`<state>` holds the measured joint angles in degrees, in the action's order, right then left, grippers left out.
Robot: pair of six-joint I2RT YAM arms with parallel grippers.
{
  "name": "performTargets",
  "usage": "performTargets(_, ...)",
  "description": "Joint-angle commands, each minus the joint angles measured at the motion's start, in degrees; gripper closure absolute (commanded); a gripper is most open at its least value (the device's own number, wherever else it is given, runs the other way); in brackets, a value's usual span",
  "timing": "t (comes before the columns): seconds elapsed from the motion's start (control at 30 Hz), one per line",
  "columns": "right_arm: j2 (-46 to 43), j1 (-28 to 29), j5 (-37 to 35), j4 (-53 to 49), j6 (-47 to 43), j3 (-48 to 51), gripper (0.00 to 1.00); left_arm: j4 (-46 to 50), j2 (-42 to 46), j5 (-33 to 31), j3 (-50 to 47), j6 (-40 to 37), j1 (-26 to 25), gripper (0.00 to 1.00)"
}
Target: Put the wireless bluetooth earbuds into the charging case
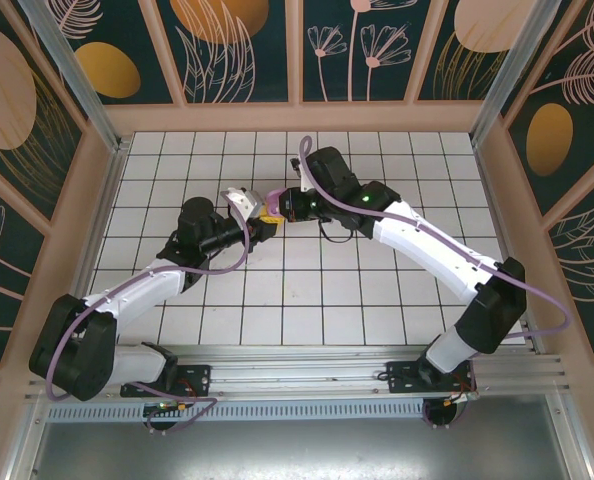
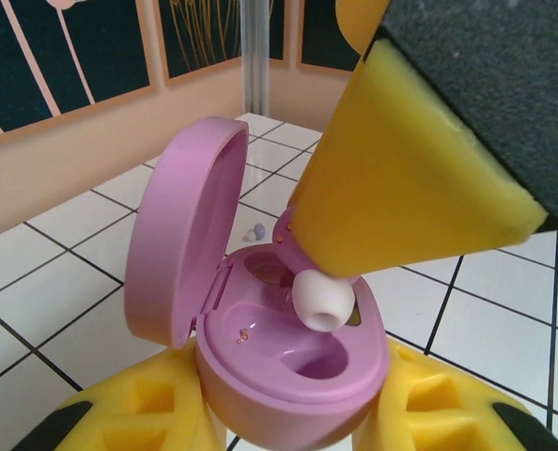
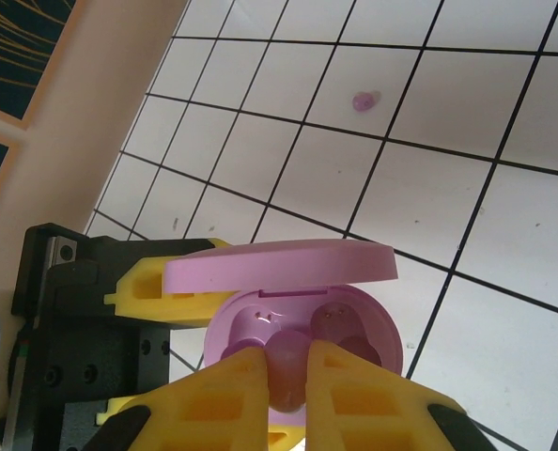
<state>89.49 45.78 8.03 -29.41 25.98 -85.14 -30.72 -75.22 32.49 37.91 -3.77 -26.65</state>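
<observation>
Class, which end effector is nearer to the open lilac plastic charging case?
Left. The left end effector clamps the open lilac plastic charging case by its base; the right end effector sits just above its wells, pinching a white-tipped lilac earbud.

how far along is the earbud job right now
Done: the charging case is open, gripped by the left end effector. In hand: the right end effector holds one earbud at the case's sockets, not seated. Remaining: seat it, then fetch the second earbud lying on the tiles.
</observation>
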Motion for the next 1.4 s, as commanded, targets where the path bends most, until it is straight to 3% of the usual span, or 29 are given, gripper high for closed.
performTargets(0.0,0.9,0.6,0.4,-1.2,-0.1,-2.3,0.88,-2.3,-0.7,0.2,0.8,0.6,-0.3,0.93)
performTargets(1.37,5.4,1.3,0.8,-5.9,-1.4,-7.2,0.75,-0.7,-0.6,-0.2,1.3,0.3,-0.3,0.93)
